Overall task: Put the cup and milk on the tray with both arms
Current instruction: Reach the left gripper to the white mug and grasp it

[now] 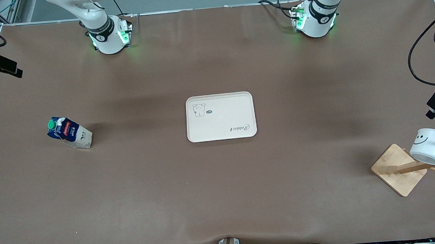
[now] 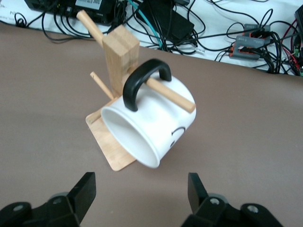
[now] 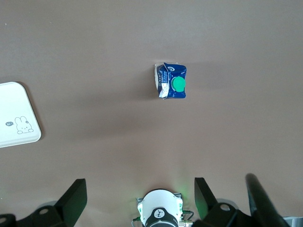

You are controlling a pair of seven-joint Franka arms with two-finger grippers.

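Spreading wide under both arms, the brown worktop (image 1: 223, 198) carries the cream tray (image 1: 221, 116) at its middle, bare, with the milk (image 1: 69, 133) standing well apart toward the right arm's end and the cup (image 1: 429, 146) well apart toward the left arm's end. The biggest risk, as I judge it, sits at the wooden rack (image 1: 398, 168): the cup hangs tilted on a peg (image 2: 170, 92) threaded through its black handle (image 2: 144, 80), so a straight pull could drag or topple the rack instead of freeing the cup. The left gripper (image 2: 142, 189) hovers in front of the cup's mouth, released and holding nothing; clamping on the curved rim could let the cup twist or slip. The right gripper (image 3: 139, 194) hangs high over the worktop near the milk, jaws spread and empty; the tall, narrow carton could tip if one finger touches first. Both loads head for one small tray, so the arms may crowd each other there.
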